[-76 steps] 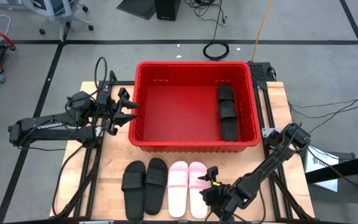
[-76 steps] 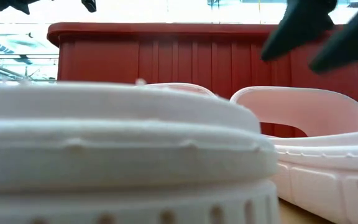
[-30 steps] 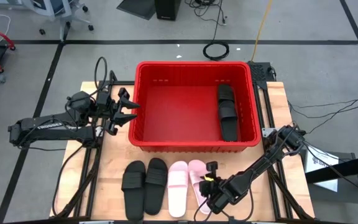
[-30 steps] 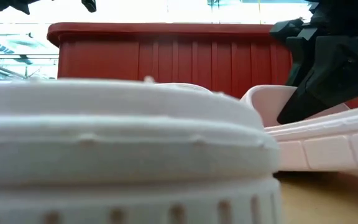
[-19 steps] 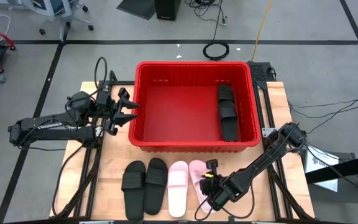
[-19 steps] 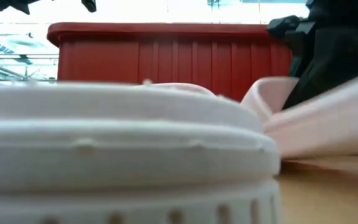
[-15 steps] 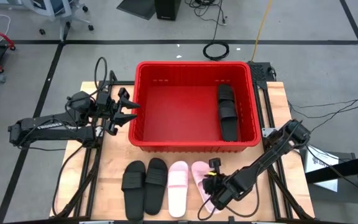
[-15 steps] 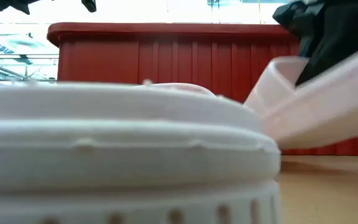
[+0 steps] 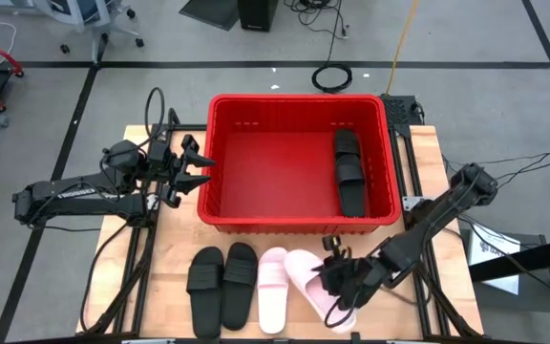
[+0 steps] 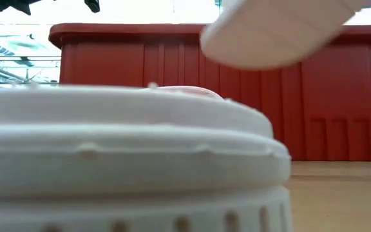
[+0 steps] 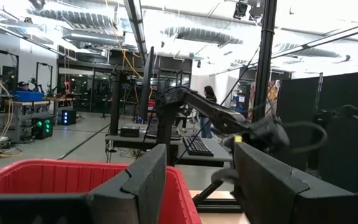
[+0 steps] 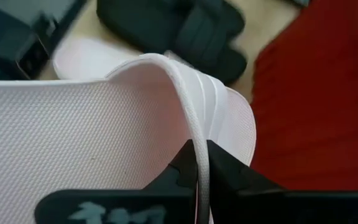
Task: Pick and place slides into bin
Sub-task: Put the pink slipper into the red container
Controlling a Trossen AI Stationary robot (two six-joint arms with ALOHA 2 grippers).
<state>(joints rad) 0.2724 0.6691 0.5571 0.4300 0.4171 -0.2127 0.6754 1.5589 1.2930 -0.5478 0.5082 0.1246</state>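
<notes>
The red bin [image 9: 256, 162] stands at the table's middle, with one black slide [image 9: 349, 172] lying in it along its right wall. Two black slides [image 9: 222, 284] and a pink slide [image 9: 273, 287] lie side by side on the table in front of the bin. A second pink slide [image 9: 313, 282] hangs aslant to their right, with my right gripper [image 9: 337, 277] shut on it. My left gripper [image 9: 194, 167] waits open beside the bin's left wall, above the table. My right gripper pinches the thin edge of the pink slide's strap [image 12: 196, 149] between its two fingers [image 12: 229, 171]. In the low view, one end of the slide [image 10: 282, 26] hangs high, clear of the table, and the slide is tilted.
The pink slide on the table [image 10: 127, 148] fills the low view's foreground. The bin's near wall [image 10: 237, 96] stands just behind the lifted slide. Bare wooden tabletop [image 9: 175, 234] shows left of the slides. Cables [image 9: 332, 76] lie on the floor beyond the table.
My right gripper has risen and gone a little toward the table's right and far edges, keeping hold of the pink slide. The slide lay flat beside the other pink one; it has tipped up, turned aslant and come up off the table.
</notes>
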